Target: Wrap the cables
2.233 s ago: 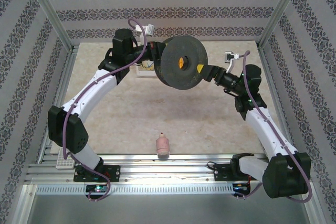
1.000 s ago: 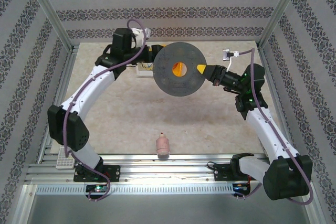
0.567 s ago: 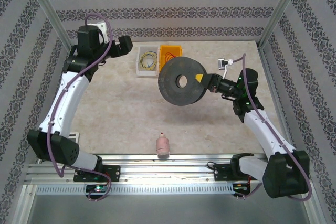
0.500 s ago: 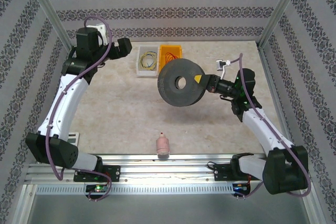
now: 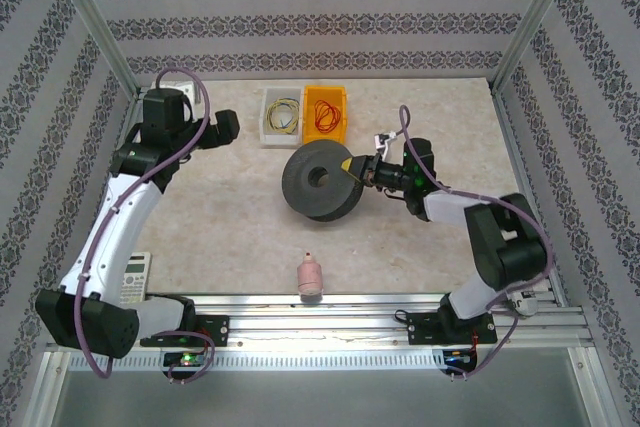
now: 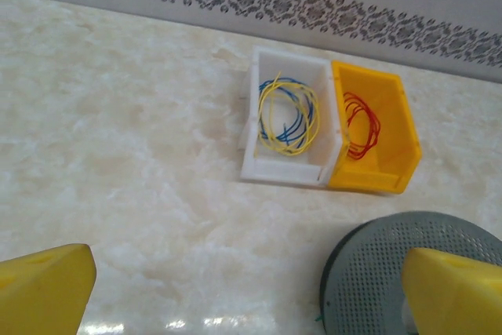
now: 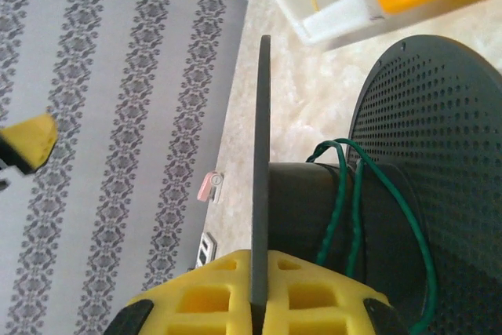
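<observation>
Bringing spool (image 5: 318,180) down toward table (image 5: 220,227) centre, flange pinched by right gripper (image 5: 350,165) from 3 o'clock. Pulled left gripper (image 5: 228,127) back to 10 o'clock, spread wide, empty. Green cable (image 7: 342,194) wound on (few loose turns); other cables (image 6: 289,111) waiting in bins (image 6: 282,172) at 12.

1. A white plastic bin (image 5: 281,113) and a yellow plastic bin (image 5: 326,113) stand touching at the back of the beige stone-patterned counter (image 5: 220,217), white on the left.
2. Thin yellow and blue cables (image 6: 289,114) lie coiled in the white bin, and thin red cables (image 6: 362,125) in the yellow.
3. A black perforated plastic spool (image 5: 318,181) is in front of the bins, with the right hand (image 5: 352,167) on its right flange and a thin green cable (image 7: 335,209) around its core.
4. A small pink plastic bottle (image 5: 310,275) stands at the near edge, in front of the spool.
5. A grey calculator (image 5: 134,277) lies near the left corner.
</observation>
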Available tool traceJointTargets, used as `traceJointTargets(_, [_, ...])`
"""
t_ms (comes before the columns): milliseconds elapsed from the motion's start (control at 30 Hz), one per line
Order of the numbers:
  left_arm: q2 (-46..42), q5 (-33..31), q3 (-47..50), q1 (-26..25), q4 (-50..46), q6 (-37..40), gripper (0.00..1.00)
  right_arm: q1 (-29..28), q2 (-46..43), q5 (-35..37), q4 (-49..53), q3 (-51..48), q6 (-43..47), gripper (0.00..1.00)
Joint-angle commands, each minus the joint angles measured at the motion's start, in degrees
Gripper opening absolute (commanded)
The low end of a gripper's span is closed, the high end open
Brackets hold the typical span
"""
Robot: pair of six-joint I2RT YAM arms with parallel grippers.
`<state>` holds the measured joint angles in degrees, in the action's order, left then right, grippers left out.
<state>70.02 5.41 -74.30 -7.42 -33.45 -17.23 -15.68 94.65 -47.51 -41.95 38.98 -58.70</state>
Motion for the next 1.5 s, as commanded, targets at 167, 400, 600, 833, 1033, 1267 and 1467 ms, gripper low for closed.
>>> traceJointTargets(167, [-2.23, -1.28, 5.33, -0.08, -1.98, 1.09, 1.00, -3.58, 10.14, 3.50, -12.16, 0.10, -3.23, 0.00])
traceJointTargets(400, [-1.99, 0.02, 7.83, -0.12, -0.35, 0.19, 1.00, -4.42, 8.80, 8.82, 3.27, 1.16, 6.78, 0.00])
traceJointTargets(600, [-1.85, 0.87, 9.05, -0.05, 0.75, -0.22, 1.00, -4.36, 4.78, 14.85, 15.29, 1.09, 12.94, 0.25])
traceJointTargets(833, [-2.86, 1.47, 10.30, 0.21, 2.67, -0.45, 1.00, -4.17, -1.99, 18.27, 26.59, 2.57, 19.67, 0.69])
traceJointTargets(1033, [-6.44, -0.80, 14.45, 0.51, 7.65, 0.12, 1.00, -1.47, -14.03, 23.73, 41.28, 2.80, 28.02, 0.98])
traceJointTargets(1267, [-12.06, -9.77, 30.54, 0.60, 27.60, 3.58, 1.00, 2.83, -36.67, 43.22, 44.61, -0.86, 45.63, 0.98])
traceJointTargets(1467, [-10.39, -21.11, 46.12, 0.79, 50.24, 8.25, 1.00, 5.82, -45.83, 55.21, 26.83, -13.92, 62.75, 0.98])
